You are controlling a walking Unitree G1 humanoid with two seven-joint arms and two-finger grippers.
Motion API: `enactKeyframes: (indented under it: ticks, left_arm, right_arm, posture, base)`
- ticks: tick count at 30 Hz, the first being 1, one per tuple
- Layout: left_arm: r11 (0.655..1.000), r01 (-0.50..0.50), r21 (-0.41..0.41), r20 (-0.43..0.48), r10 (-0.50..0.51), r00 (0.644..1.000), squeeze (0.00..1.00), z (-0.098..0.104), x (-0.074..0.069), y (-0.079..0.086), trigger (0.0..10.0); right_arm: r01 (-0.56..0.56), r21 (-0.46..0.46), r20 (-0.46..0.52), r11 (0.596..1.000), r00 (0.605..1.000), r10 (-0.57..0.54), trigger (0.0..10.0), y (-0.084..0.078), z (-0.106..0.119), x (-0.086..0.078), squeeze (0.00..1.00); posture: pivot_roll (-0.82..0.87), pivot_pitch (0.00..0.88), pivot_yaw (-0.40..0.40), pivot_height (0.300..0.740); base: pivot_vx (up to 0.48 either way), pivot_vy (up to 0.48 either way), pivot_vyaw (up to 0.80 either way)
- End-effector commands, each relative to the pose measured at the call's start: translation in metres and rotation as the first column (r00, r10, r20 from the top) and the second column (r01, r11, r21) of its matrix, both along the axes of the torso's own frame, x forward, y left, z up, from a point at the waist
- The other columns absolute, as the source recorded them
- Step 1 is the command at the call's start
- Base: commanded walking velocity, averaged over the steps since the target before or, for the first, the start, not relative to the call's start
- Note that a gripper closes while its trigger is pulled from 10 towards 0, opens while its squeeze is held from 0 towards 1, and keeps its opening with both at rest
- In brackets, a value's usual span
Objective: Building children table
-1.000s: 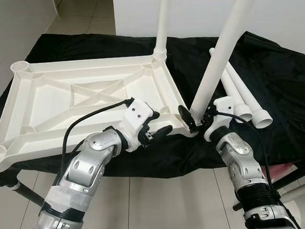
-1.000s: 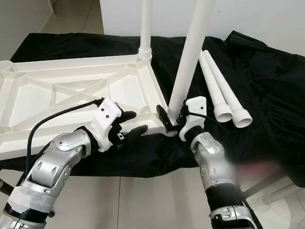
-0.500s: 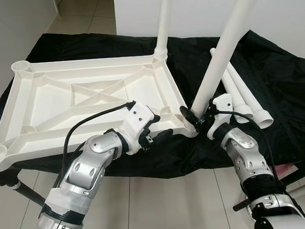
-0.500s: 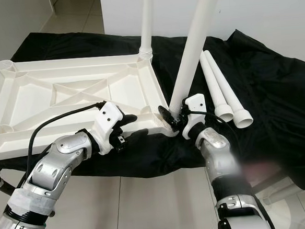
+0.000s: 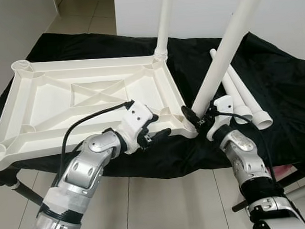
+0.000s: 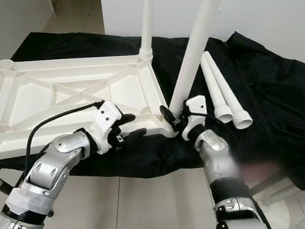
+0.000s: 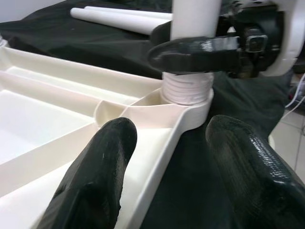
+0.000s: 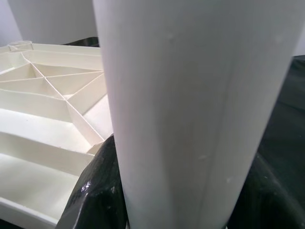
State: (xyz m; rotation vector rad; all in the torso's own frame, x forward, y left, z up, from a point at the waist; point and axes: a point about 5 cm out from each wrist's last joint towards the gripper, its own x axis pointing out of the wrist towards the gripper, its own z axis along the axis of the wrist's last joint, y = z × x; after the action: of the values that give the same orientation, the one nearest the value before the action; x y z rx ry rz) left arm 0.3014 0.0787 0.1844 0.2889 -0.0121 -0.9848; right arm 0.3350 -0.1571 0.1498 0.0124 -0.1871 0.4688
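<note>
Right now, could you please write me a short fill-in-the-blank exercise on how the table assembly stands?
1. The right tool is shut on a white ____ at the tabletop's near right corner.
2. The white tabletop lies upside down on a ____ cloth.
3. The left tool, fingers ____, sits at the tabletop's near edge.
4. Beside the tabletop lie ____ loose legs.

Missing words: leg; black; open; two
</note>
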Motion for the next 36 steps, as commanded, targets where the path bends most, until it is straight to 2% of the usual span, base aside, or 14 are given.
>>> enactKeyframes:
  ticks: [1, 3, 7, 9, 12, 17, 19, 20, 23, 24, 29, 33, 34, 36]
  left_arm:
    - [1.000, 0.011, 0.010, -0.011, -0.011, 1.000, 0.00, -0.001, 0.000, 0.001, 10.0]
    - [1.000, 0.005, 0.010, -0.013, -0.005, 1.000, 0.00, -0.001, 0.001, 0.002, 10.0]
    - [1.000, -0.002, 0.010, -0.018, 0.002, 1.000, 0.00, -0.002, 0.000, 0.004, 10.0]
    - [1.000, -0.004, 0.010, -0.020, 0.004, 1.000, 0.00, -0.002, 0.000, 0.004, 10.0]
    - [1.000, -0.001, 0.009, -0.026, 0.002, 1.000, 0.00, -0.004, -0.003, 0.004, 10.0]
    - [1.000, -0.001, 0.009, -0.029, 0.001, 1.000, 0.00, -0.004, -0.003, 0.003, 10.0]
    - [1.000, 0.002, 0.007, -0.029, -0.002, 1.000, 0.00, -0.005, -0.005, 0.002, 10.0]
    - [1.000, 0.002, 0.007, -0.029, -0.002, 1.000, 0.00, -0.005, -0.005, 0.002, 10.0]
    - [1.000, -0.003, -0.001, -0.034, 0.003, 0.999, 0.00, -0.006, -0.005, 0.002, 10.0]
    - [1.000, -0.004, -0.003, -0.034, 0.004, 0.999, 0.00, -0.005, -0.005, 0.002, 10.0]
    - [1.000, -0.003, 0.000, -0.034, 0.003, 0.999, 0.00, -0.005, -0.004, 0.002, 10.0]
    - [1.000, 0.002, 0.001, -0.032, -0.002, 0.999, 0.00, -0.004, -0.003, 0.001, 10.0]
    - [1.000, 0.001, -0.009, -0.036, -0.002, 0.999, 0.00, -0.004, -0.003, 0.000, 10.0]
    - [1.000, -0.008, -0.018, -0.037, 0.008, 0.999, 0.00, -0.004, -0.002, -0.001, 10.0]
  right_arm:
    - [0.057, 0.027, -0.038, 0.998, 0.998, -0.056, 10.0, 0.004, -0.006, -0.002, 0.00]
    - [0.093, 0.033, -0.041, 0.995, 0.995, -0.091, 10.0, 0.004, -0.006, -0.001, 0.00]
    - [0.249, 0.106, -0.097, 0.963, 0.966, -0.239, 10.0, 0.005, -0.003, 0.001, 0.00]
    - [0.279, 0.108, -0.109, 0.954, 0.957, -0.268, 10.0, 0.006, -0.003, 0.001, 0.00]
    - [0.394, 0.086, -0.104, 0.915, 0.917, -0.385, 10.0, 0.009, -0.002, -0.006, 0.00]
    - [0.466, 0.064, -0.106, 0.882, 0.882, -0.459, 10.0, 0.010, -0.002, -0.008, 0.00]
    - [0.540, 0.044, -0.120, 0.841, 0.838, -0.532, 10.0, 0.012, -0.005, -0.013, 0.00]
    - [0.540, 0.044, -0.120, 0.841, 0.838, -0.532, 10.0, 0.012, -0.005, -0.013, 0.00]
    - [0.654, 0.063, -0.164, 0.754, 0.752, -0.639, 10.0, 0.014, -0.012, -0.020, 0.00]
    - [0.669, 0.068, -0.175, 0.741, 0.739, -0.651, 10.0, 0.016, -0.012, -0.021, 0.00]
    - [0.655, 0.073, -0.183, 0.752, 0.750, -0.636, 10.0, 0.023, -0.011, -0.023, 0.00]
    - [0.613, 0.083, -0.185, 0.786, 0.784, -0.592, 10.0, 0.025, -0.010, -0.022, 0.00]
    - [0.587, 0.084, -0.193, 0.805, 0.802, -0.565, 10.0, 0.027, -0.011, -0.022, 1.00]
    - [0.561, 0.079, -0.187, 0.824, 0.820, -0.540, 10.0, 0.028, -0.010, -0.021, 1.00]
  posture:
    - [0.05, 0.087, -0.103, 0.740]
    - [0.05, 0.089, -0.103, 0.740]
    - [0.04, 0.106, -0.105, 0.740]
    - [0.04, 0.108, -0.105, 0.740]
    - [0.03, 0.119, -0.106, 0.740]
    - [0.03, 0.118, -0.105, 0.740]
    - [0.04, 0.118, -0.106, 0.740]
    - [0.04, 0.118, -0.106, 0.740]
    - [0.04, 0.118, -0.111, 0.740]
    - [0.04, 0.117, -0.108, 0.740]
    - [0.04, 0.111, -0.105, 0.740]
    - [0.04, 0.099, -0.104, 0.740]
    - [0.03, 0.096, -0.103, 0.740]
    - [0.03, 0.091, -0.103, 0.740]
  base:
    - [0.000, 0.000, 0.00]
    - [0.000, 0.000, 0.00]
    - [0.000, 0.000, 0.00]
    - [0.000, 0.000, 0.00]
    - [0.000, 0.000, 0.00]
    - [0.000, 0.000, 0.00]
    - [0.000, 0.000, 0.00]
    - [0.000, 0.000, 0.00]
    - [0.000, 0.000, 0.00]
    - [0.000, 0.000, 0.00]
    - [0.000, 0.000, 0.00]
    - [0.000, 0.000, 0.00]
    - [0.000, 0.000, 0.00]
    - [0.000, 0.000, 0.00]
